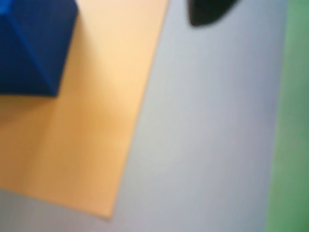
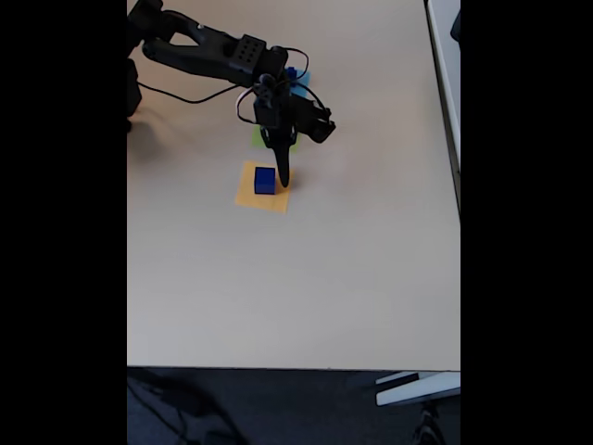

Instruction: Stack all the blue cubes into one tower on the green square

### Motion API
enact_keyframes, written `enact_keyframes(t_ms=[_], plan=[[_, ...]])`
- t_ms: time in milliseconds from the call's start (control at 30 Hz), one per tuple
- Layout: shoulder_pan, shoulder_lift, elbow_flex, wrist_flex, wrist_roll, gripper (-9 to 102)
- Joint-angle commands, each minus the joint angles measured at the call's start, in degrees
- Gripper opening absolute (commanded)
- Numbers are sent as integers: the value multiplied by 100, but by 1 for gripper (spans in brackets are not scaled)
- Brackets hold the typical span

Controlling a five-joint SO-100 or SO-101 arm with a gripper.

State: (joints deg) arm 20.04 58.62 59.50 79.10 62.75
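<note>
A dark blue cube sits on the orange patch in the fixed view. The wrist view shows the same cube at the top left, on the orange patch. My gripper points down just right of the cube, beside it and not around it, and its fingers are wide open. A dark fingertip pokes in at the top of the wrist view. The green square lies behind the gripper, partly hidden, and the green square runs along the right edge of the wrist view.
A light-blue patch lies farther back under the arm, with something blue on it. The arm reaches in from the top left, with its cables. The table edge is near the bottom, and bare tabletop spreads in front and to the right.
</note>
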Motion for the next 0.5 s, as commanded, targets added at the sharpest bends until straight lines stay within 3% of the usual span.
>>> enact_keyframes(t_ms=[0,467], plan=[[123,598,9,-79,-79,50],[422,932,1063,-554,-185,47]])
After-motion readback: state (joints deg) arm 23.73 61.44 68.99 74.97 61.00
